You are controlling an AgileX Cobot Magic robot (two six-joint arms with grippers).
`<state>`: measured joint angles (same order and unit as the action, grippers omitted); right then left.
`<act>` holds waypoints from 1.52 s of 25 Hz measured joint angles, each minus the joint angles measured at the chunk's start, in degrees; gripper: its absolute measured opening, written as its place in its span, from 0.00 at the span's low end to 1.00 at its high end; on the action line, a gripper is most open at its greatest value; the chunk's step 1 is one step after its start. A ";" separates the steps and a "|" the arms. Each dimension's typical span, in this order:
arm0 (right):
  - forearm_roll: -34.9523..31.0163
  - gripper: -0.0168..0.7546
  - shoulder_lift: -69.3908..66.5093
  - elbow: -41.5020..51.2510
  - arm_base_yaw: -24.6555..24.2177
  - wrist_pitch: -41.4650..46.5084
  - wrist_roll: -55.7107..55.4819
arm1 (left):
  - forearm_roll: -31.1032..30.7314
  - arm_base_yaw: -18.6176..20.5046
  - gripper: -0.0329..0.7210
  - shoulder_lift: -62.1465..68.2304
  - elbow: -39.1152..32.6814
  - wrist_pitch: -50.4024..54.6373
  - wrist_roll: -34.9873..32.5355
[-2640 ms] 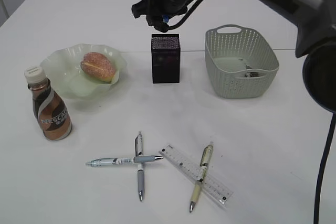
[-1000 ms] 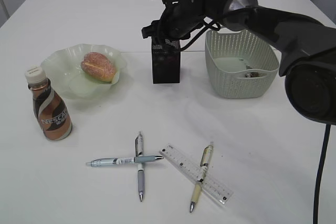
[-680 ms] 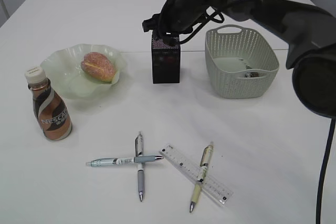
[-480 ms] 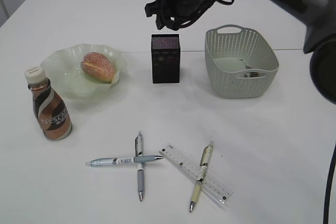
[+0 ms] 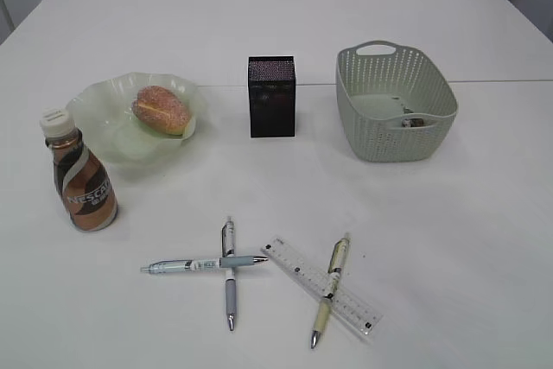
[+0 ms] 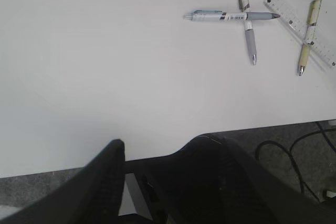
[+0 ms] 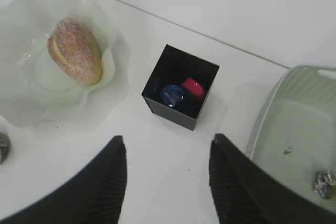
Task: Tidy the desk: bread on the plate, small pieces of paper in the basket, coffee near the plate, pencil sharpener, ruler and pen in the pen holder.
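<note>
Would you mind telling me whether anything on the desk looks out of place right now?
Yes: three pens and the ruler lie scattered and crossed at the desk's front, outside the pen holder.

I get bright, even light from overhead, and the desk [image 5: 432, 239] nearly washes out to flat white. Shadows are soft and short; the pen holder [image 5: 272, 97] and the basket [image 5: 396, 116] cast only faint grey smudges toward the near edge. My left wrist view is sharp on the pens but dark and blurred at its bottom. My right wrist view shows mild softness at its lower corners.
</note>
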<state>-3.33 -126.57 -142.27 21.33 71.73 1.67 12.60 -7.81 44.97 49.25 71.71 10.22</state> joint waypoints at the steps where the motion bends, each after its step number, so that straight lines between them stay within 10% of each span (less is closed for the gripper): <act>1: 0.00 0.50 1.13 0.00 0.00 0.00 0.22 | 0.00 0.00 0.61 0.00 0.00 0.00 0.00; 23: -5.89 0.50 20.30 37.22 6.66 0.16 5.58 | -0.11 0.00 0.61 0.00 0.00 0.00 0.00; 38: 0.07 0.55 10.63 39.54 15.28 -0.67 6.54 | -2.37 0.00 0.61 0.00 0.00 0.00 -0.85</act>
<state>-3.26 -115.94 -102.74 36.60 71.07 8.21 10.22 -7.81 44.97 49.25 71.71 9.36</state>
